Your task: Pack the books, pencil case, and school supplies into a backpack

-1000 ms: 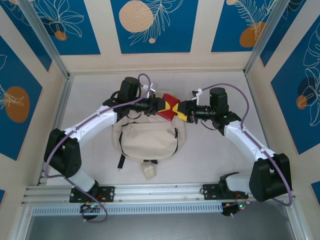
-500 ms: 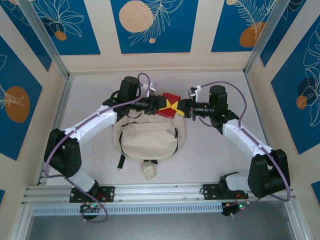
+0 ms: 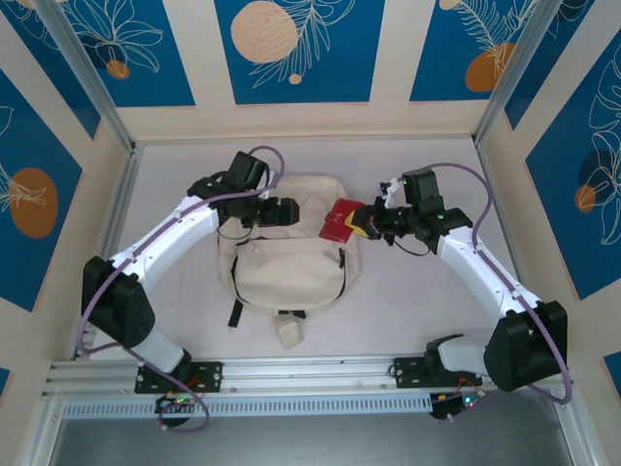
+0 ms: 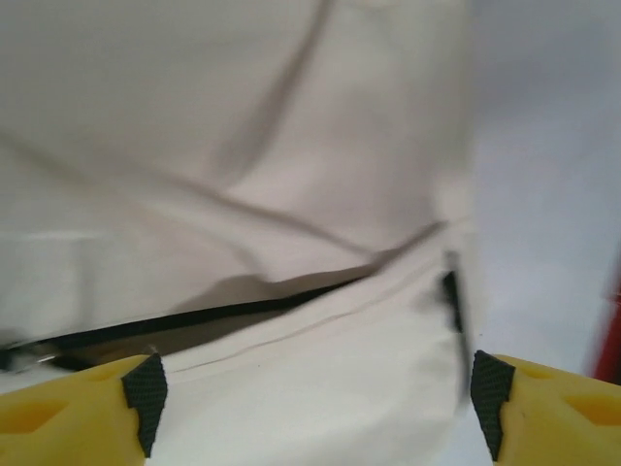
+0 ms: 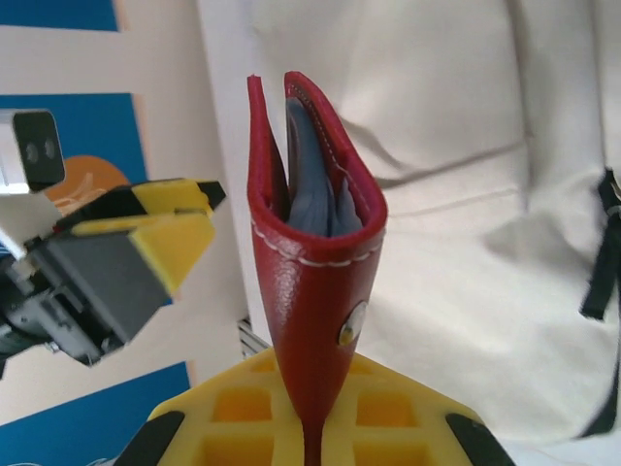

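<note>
Red stitched leather, folded into a slim pencil case [image 5: 315, 272] with grey-blue lining and a metal snap, is sitting pinched upright in your right gripper [image 3: 357, 221], over the upper right of the soft cream fabric backpack [image 3: 291, 272]. Your left gripper [image 4: 315, 388] is hovering spread wide above its dark zip gap; its contents are hidden.

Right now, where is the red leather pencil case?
The red leather pencil case is clamped in the right gripper, at the cream backpack's upper right corner in the top view, opposite the left gripper.
</note>
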Tool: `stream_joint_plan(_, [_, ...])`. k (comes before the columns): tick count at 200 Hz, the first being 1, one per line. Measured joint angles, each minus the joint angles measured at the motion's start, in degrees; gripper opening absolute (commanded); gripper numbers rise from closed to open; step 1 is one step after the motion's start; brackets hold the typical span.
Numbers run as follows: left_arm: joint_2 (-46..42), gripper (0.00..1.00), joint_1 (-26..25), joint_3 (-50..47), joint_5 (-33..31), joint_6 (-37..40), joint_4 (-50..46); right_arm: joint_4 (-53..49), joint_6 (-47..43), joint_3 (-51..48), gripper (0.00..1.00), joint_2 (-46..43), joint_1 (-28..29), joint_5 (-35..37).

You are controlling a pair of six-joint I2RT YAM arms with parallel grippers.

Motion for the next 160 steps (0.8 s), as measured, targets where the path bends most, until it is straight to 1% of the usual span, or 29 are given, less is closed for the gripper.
stream_joint_plan(27, [0.0, 0.69, 1.9, -7.3, -3.9, 2.3, -0.8, -0.4, 0.1, -2.7, 0.00, 1.0, 5.0, 1.2])
stream_joint_plan(33, [-0.1, 0.65, 2.0, -9.2, -4.3, 2.7, -0.7, -0.3, 0.3, -3.6, 0.00, 1.5, 6.3, 1.4])
stream_joint_plan(44, [-0.5, 0.56, 2.1, -13.0, -4.3, 3.0, -0.2, 0.3, 1.1, -5.5, 0.00, 2.6, 8.9, 1.8])
stream_joint_plan(60, [-1.0, 0.50, 2.0, -18.3, -3.9, 2.3, 0.5, 1.2, 2.1, -8.1, 0.00, 4.4, 11.7, 2.3])
stream_joint_plan(69, [-1.0, 0.48, 2.0, -20.4, -3.6, 1.9, 1.0, 1.2, 2.5, -8.9, 0.00, 5.6, 12.5, 2.6])
stream_joint_plan(88, [-1.0, 0.45, 1.7, -23.2, -2.5, 0.6, 3.7, 1.4, 3.0, -9.0, 0.00, 7.5, 12.3, 4.1])
stream_joint_plan(112, [-0.6, 0.41, 0.3, -23.8, -1.1, -1.1, 7.0, 0.3, 3.0, -8.5, 0.00, 8.6, 11.3, 6.0])
stream_joint_plan(160, [2.7, 0.40, -6.6, -23.5, 1.6, -5.8, 14.2, -4.5, 2.3, -5.2, 0.00, 7.6, 7.3, 11.6])
